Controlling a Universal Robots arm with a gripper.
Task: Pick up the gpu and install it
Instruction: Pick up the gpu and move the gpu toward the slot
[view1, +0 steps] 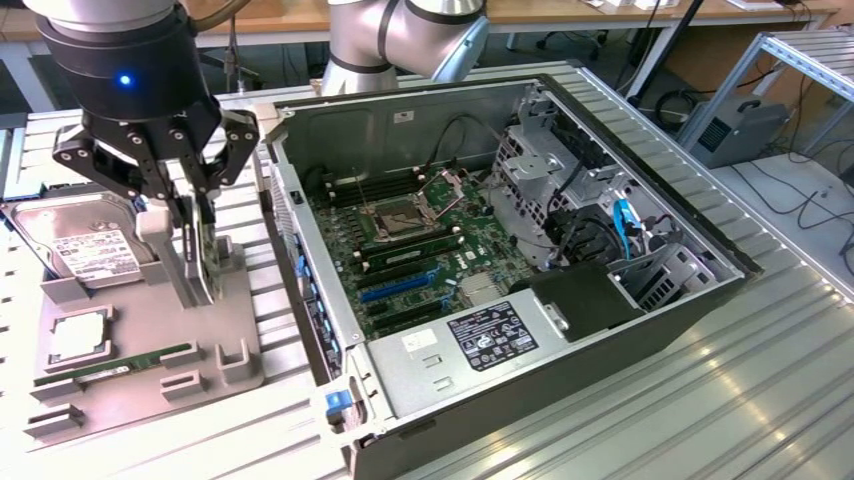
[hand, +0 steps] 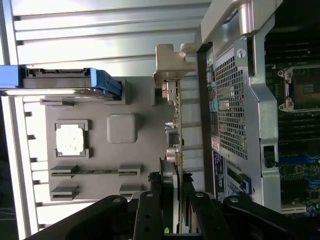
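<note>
Robotics laboratory arranged for computer assembly. A Universal Robots arm stands at a slotted aluminium-profile table bearing an open desktop computer case with its motherboard exposed. Beside the case, a grey fixture tray seats a hard drive, the gpu and other parts in moulded holders. Wooden desks run behind; cables trail over the floor by an aluminium frame.

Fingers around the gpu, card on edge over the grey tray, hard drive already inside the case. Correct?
Not quite: the hard drive lies on the grey tray, outside the case, per the exterior view. The fingers do flank the gpu, on edge over the tray.
</note>
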